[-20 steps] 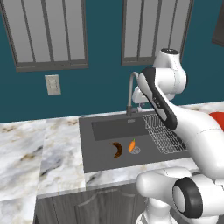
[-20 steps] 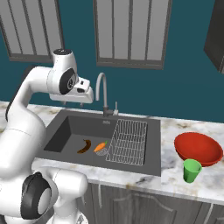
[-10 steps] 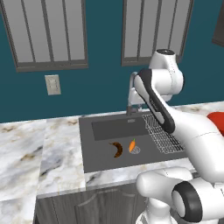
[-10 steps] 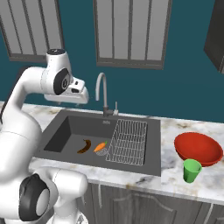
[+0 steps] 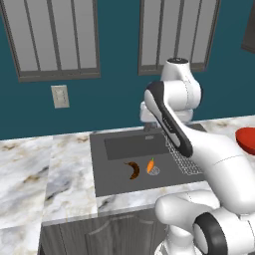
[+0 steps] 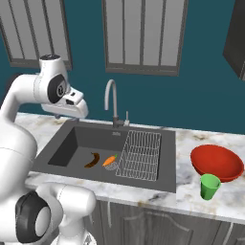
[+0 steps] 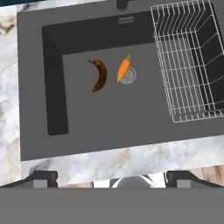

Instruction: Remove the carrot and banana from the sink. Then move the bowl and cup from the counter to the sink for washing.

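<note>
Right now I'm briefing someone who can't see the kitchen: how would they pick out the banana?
Find the dark grey sink set in the marble counter. On its floor, left of the wire rack, two small things lie by the round drain. The banana is the curved dark brown one; the carrot beside it is straight and bright orange.

My white Franka arm with dark joints is raised high, wrist bent downward. Its two-finger gripper has both dark tips spread wide, holding nothing.
</note>
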Controlling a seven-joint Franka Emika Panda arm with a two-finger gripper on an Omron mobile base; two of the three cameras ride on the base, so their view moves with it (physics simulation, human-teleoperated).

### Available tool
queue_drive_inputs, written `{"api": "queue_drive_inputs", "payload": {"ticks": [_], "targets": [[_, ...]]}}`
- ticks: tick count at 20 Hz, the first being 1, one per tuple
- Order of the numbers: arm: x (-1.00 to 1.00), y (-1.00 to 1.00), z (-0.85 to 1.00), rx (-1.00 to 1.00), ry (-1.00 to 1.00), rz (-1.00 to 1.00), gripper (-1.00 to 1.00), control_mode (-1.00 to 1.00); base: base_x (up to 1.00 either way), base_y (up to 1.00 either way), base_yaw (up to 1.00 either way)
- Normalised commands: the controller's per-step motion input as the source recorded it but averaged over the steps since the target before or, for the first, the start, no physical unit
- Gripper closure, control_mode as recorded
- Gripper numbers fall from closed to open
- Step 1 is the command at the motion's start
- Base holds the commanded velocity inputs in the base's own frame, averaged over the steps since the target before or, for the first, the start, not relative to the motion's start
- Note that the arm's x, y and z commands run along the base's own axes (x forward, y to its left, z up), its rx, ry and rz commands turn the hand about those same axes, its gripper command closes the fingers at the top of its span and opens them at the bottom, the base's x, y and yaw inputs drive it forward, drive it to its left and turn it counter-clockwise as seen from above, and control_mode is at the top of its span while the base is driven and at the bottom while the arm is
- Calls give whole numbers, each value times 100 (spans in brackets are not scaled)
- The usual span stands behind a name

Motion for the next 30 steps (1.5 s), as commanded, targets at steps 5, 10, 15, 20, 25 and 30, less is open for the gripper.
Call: {"api": "queue_drive_inputs", "payload": {"ticks": [5,10,15,20,25,30], "targets": [[0,17,-16,0,6,-16,-100,-100,0,0,0],[1,14,-23,0,9,-10,-100,-100,0,0,0],[6,8,-28,0,8,-7,-100,-100,0,0,0],[14,0,-27,0,1,-5,-100,-100,0,0,0],[15,0,-27,0,0,-6,-100,-100,0,0,0],[9,0,-28,0,0,-2,-100,-100,0,0,0]]}}
